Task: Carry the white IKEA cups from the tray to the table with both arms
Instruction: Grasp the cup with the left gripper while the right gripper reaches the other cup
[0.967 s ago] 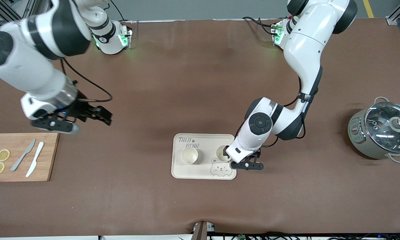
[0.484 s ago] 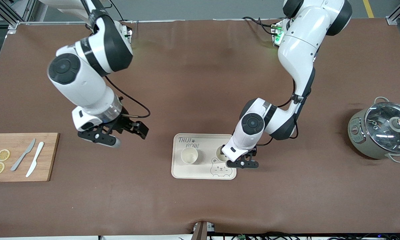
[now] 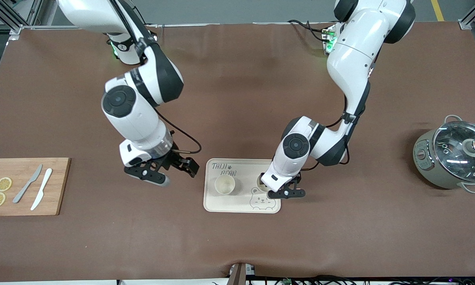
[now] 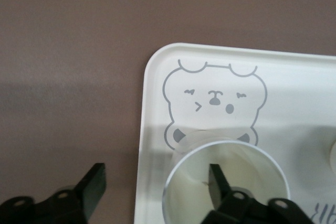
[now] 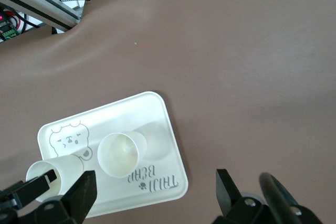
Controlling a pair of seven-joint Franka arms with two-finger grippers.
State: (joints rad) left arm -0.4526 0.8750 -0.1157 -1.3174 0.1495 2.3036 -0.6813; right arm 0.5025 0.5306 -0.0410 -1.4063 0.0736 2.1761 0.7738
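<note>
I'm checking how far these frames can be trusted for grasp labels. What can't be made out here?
- Front view: the left gripper and wrist cover most of one white cup on the bear tray, so any contact is hidden.
- Left wrist view: that cup's lower part is cut off by the picture's edge.
- Right wrist view: the right gripper has its jaws cut off by the edge.
- Front view: the pot's contents are lost in lid glare.

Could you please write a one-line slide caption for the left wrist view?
Left gripper, open, straddles the rim of a white cup standing on the bear tray.
</note>
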